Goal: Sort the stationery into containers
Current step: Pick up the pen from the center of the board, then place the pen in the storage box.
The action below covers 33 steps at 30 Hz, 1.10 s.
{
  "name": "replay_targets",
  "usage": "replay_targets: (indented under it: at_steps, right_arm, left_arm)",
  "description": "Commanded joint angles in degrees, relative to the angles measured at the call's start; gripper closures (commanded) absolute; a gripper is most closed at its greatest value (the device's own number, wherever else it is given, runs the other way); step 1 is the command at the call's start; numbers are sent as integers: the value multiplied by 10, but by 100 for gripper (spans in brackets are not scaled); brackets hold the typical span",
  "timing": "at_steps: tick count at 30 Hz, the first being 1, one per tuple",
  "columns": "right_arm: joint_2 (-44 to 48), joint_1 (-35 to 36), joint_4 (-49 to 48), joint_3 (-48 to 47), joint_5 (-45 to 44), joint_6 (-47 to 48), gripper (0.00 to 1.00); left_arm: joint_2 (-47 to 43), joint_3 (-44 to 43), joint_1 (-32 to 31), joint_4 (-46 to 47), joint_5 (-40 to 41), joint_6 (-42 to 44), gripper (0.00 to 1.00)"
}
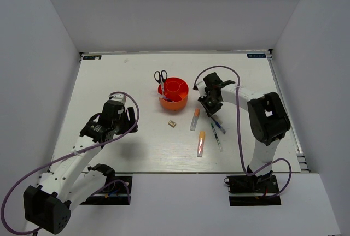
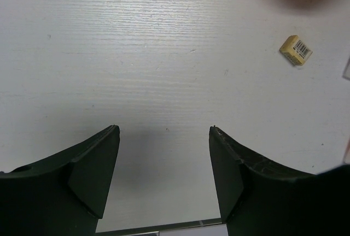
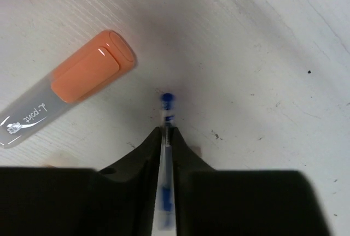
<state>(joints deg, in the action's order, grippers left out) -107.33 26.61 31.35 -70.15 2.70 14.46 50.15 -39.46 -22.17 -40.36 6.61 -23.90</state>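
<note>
Right wrist: our right gripper (image 3: 167, 132) pinches the blue pen (image 3: 166, 114) lengthwise, tip pointing ahead; our left gripper (image 2: 164, 130) gapes empty.

— What sort of place is this?
— A robot lab test cell. Plain white walls (image 1: 180, 12) box in a white table (image 1: 126, 143) on three sides.
— What else shows it?
— A left arm (image 1: 82, 159) and a right arm (image 1: 265, 121) bolted at the near edge, trailing purple cables (image 1: 238, 121). A printed label (image 1: 92, 57) sits at the far left corner.
</note>
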Motion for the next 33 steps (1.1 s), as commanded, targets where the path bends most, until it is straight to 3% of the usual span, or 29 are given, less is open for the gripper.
replay_targets:
  at_steps: [1,3,11,16,21,24,27,30,33]
  right_arm:
    - [-26,6,8,13,2,0,88]
    - [-25,4,16,14,11,-2,100]
    - [28,3,51,-18,79,1,100]
    - [74,1,99,-146,131,-7,100]
    - [49,2,93,-272,176,-45,100]
    - [33,3,24,-315,186,-103,100]
    - [38,2,-133,-271,201,-182,100]
    - [41,2,-223,-229,210,-222,100]
    - [10,0,-250,-240,208,-244,100]
  left_arm:
    - [-8,-3,5,0,0,6,23]
    - [-9,-2,2,0,1,7,23]
    - [-15,2,4,3,2,7,23]
    - [-14,1,5,3,1,9,23]
    - [-12,3,3,5,6,12,23]
    - [-8,4,5,5,8,14,23]
    - [-7,4,5,5,9,16,23]
    - [-4,5,5,5,15,16,23]
    - [-1,5,5,5,15,18,23]
